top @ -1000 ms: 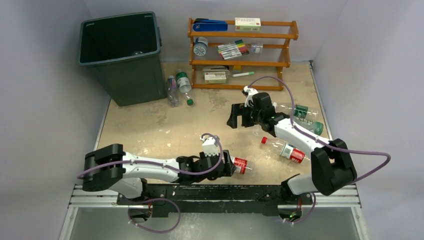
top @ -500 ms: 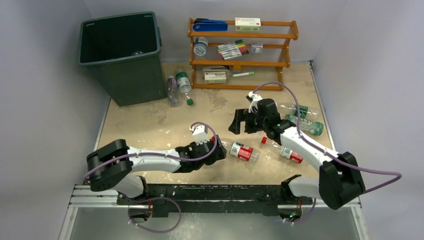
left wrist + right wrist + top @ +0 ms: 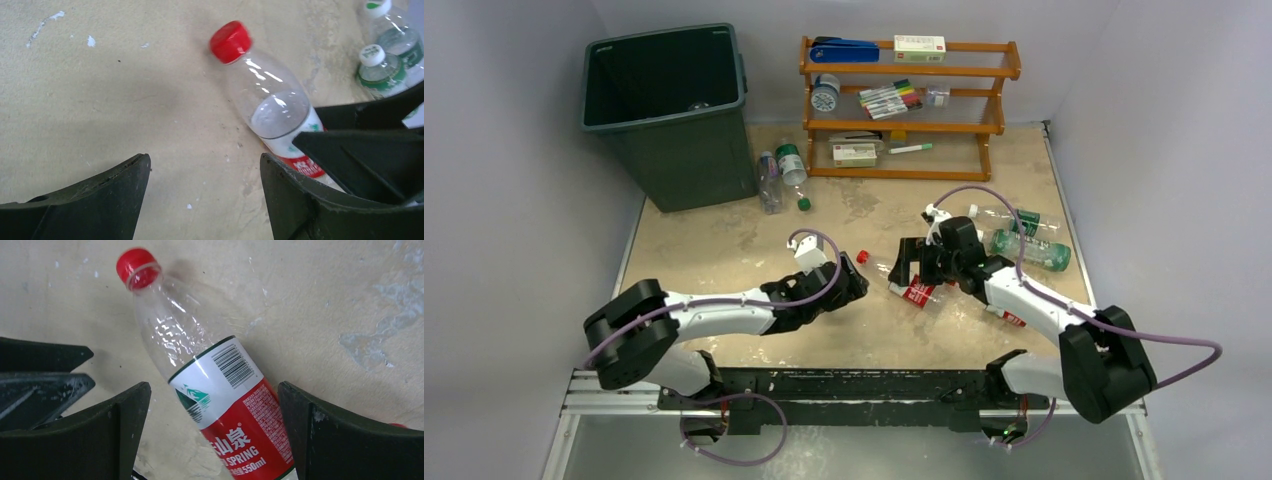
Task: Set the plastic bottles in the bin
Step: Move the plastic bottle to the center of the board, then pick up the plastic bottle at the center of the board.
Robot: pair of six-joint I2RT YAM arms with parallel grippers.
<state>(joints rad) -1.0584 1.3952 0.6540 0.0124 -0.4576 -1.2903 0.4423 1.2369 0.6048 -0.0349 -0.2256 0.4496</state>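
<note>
The right gripper (image 3: pixel 212 390) gapes wide, straddling the red-labelled bottle (image 3: pixel 175 335) without squeezing it. The left gripper (image 3: pixel 205 160) is open too, empty, just beside the bottle.

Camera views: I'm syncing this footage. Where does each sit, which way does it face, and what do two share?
Top external: above and behind the bases, looking down on the table; left arm, right arm and bin show.
Left wrist: on the left arm, facing down past the open left gripper at the red-capped bottle.
Right wrist: on the right arm, facing down; the open right gripper straddles that bottle.
Shared: both wrist views show that bottle and the other gripper's fingers.
</note>
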